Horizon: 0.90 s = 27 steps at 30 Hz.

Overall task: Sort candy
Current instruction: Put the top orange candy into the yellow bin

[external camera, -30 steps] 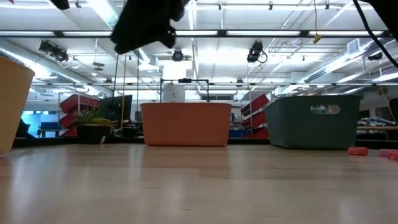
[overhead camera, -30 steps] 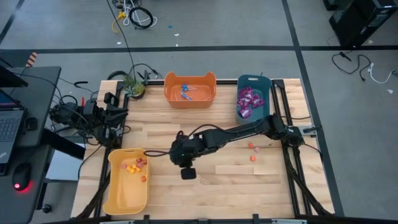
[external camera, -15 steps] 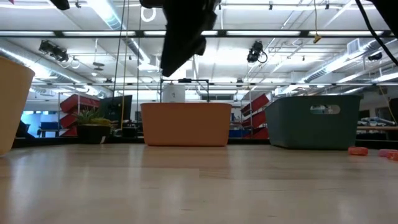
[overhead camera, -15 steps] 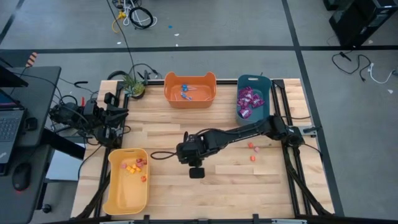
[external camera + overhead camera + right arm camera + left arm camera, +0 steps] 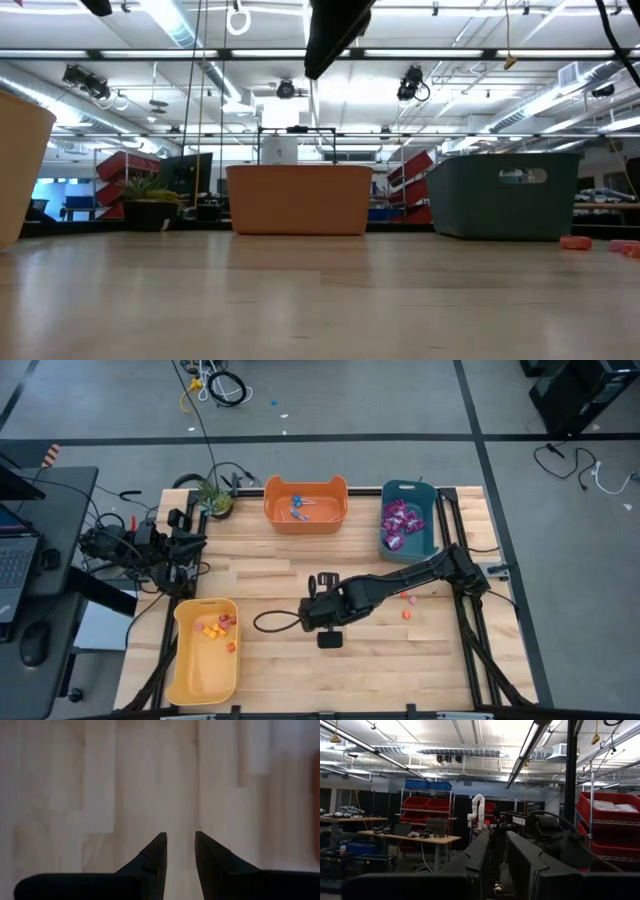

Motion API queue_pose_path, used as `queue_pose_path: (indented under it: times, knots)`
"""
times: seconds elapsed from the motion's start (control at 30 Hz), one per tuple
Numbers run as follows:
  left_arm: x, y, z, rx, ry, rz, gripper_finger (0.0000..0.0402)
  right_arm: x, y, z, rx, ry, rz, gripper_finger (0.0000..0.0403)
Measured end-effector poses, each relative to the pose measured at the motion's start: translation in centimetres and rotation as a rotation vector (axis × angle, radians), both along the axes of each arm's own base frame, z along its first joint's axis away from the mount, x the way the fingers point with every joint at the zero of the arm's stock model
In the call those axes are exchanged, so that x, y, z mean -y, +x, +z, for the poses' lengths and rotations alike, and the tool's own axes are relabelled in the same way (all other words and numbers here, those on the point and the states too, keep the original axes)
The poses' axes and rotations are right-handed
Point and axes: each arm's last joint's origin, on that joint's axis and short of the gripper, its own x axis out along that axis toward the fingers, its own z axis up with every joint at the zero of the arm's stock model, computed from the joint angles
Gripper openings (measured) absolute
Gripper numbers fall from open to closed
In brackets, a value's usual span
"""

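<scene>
Two loose orange pieces (image 5: 405, 605) lie on the table (image 5: 400, 660) right of centre, well short of the yellow bin (image 5: 205, 650) holding the rest. Right gripper (image 5: 179, 852) hovers mid-table, left of them, fingers narrowly apart, empty. Risk: that narrow gap could nudge a piece away instead of straddling it. Left gripper (image 5: 500, 857) parked far-left, small gap.

Orange bin (image 5: 305, 505), teal bin (image 5: 408, 522), yellow bin (image 5: 205, 650) on wooden table (image 5: 400, 650).
</scene>
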Motion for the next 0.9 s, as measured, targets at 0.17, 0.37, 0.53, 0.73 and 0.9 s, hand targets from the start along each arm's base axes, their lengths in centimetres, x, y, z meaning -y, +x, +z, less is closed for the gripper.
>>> queue_pose_path:
  times: [0.17, 0.37, 0.53, 0.73, 0.9]
  knots:
    - [0.0, 0.0, 0.0, 0.000, 0.000, 0.000, 0.0067, -0.1, -1.1, 1.4, 0.029, -0.091, -0.035, 0.0086]
    - [0.0, 0.0, -0.1, -0.006, 0.003, 0.000, 0.0067, 0.5, -2.9, 2.6, 0.054, -0.169, -0.090, 0.0086]
    - [0.0, 0.0, -0.1, -0.006, 0.003, 0.000, 0.0067, 1.3, -5.1, 2.2, 0.115, -0.148, -0.110, 0.0085]
    - [0.1, 0.3, -0.4, -0.051, 0.024, 0.001, 0.0067, 2.7, -9.7, 0.6, 0.202, -0.098, -0.204, 0.0081]
    - [0.6, 1.3, -0.6, -0.100, 0.046, 0.001, 0.0067, 3.5, -13.9, -1.2, 0.257, -0.024, -0.290, 0.0079]
